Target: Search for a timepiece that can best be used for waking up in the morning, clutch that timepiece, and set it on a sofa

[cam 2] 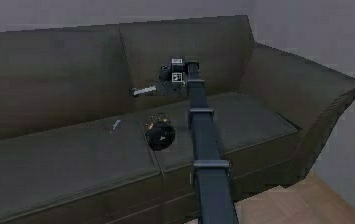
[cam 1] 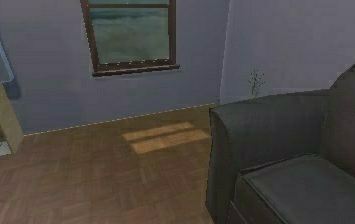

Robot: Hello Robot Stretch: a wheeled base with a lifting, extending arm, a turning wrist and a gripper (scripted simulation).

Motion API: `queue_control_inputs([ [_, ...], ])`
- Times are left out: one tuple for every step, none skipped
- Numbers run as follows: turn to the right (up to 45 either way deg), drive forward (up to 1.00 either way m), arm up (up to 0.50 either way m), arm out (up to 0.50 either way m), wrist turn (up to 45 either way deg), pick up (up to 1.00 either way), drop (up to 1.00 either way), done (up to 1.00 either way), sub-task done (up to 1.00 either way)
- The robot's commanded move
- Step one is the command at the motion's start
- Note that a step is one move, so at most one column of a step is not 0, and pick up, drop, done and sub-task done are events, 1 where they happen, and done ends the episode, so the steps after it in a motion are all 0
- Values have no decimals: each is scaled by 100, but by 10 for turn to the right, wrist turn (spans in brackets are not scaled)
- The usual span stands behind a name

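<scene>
Found a small dark round object (cam 2: 160, 131), too blob-like to name for certain as the timepiece, lying on the seat cushion of the dark sofa (cam 2: 55, 75) in the arm side view, just left of the arm (cam 2: 207, 150). Noted a tiny pale sliver (cam 2: 115, 124) on the same cushion, a little further left and apart from it. Spotted the gripper (cam 2: 135, 94) higher in the picture than the round object, against the sofa's backrest, with two white marked squares (cam 2: 177, 71) at the arm's far end. Could not tell the fingers' state, nor whether anything was held. In the forward view, saw a dark upholstered seat (cam 1: 285, 130) at the right, standing on a wooden floor (cam 1: 85, 175) with a sunlit patch (cam 1: 167, 137), before a blue-grey wall (cam 1: 45, 60) with a brown-framed window (cam 1: 130, 35). Caught a pale shelf unit (cam 1: 0, 120) at the left edge.
</scene>
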Motion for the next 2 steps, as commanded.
queue_control_inputs([
  [0, 0, 0, -8, 0, 0, 0, 0, 0],
  [0, 0, 0, 0, 0, 0, 0, 100, 0],
])
